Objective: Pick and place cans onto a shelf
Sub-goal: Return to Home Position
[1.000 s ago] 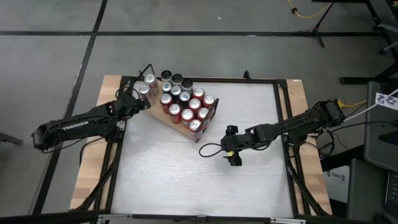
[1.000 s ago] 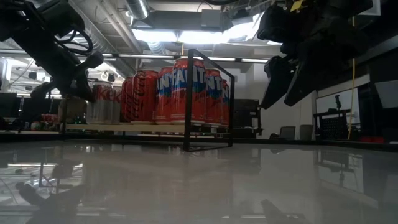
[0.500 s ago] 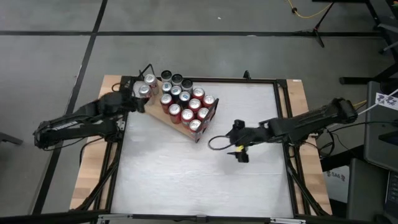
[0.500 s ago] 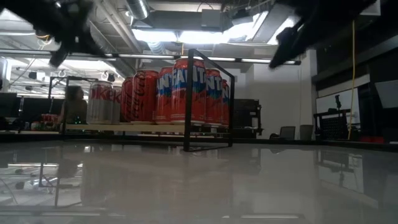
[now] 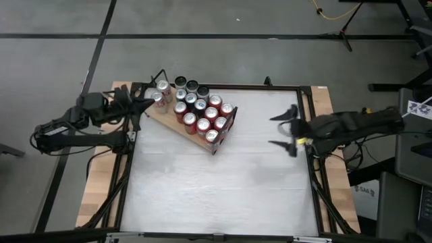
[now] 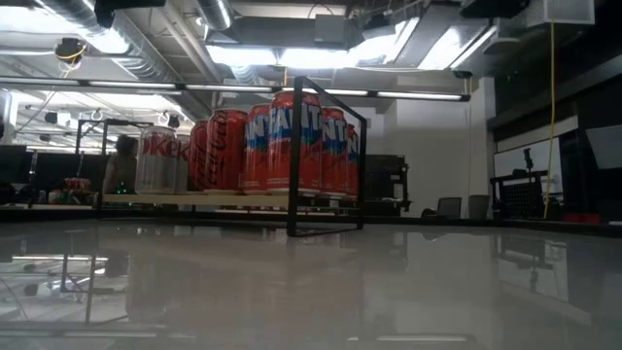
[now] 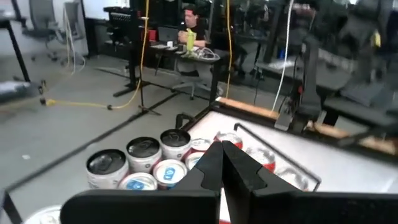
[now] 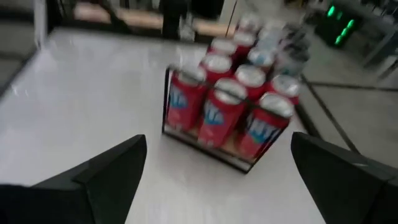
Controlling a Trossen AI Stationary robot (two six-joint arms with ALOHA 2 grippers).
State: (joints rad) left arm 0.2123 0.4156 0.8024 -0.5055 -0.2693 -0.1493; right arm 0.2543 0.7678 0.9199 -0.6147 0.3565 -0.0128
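High view: all the cans (image 5: 198,110) stood packed on the shelf (image 5: 164,117) at the far left of the tabletop (image 5: 216,189); none sat loose on the white surface. The left claw (image 5: 143,102) hung just beside the shelf's outer end, near the silver cans and apart from them. The right claw (image 5: 286,129) sat at the right edge, well apart from the shelf, fingers spread wide, empty.

Low view: the cans lined up upright on the board behind the black frame (image 6: 327,160). No claw showed.

Left wrist view: the fingers were pressed together, holding nothing, with can tops below and beyond them. A person (image 7: 189,26) sat at a desk far behind.

Right wrist view: the fingers were spread apart with nothing between, and the shelf of cans lay ahead across bare tabletop.

Step judged: placing done, arms going home. The next move likely calls only for folding both arms back, the left one clear of the silver cans.

Versus a second ago: the right claw had pulled back from mid-tabletop to the edge. The left claw had backed off the end cans. Both arms had left the low view.
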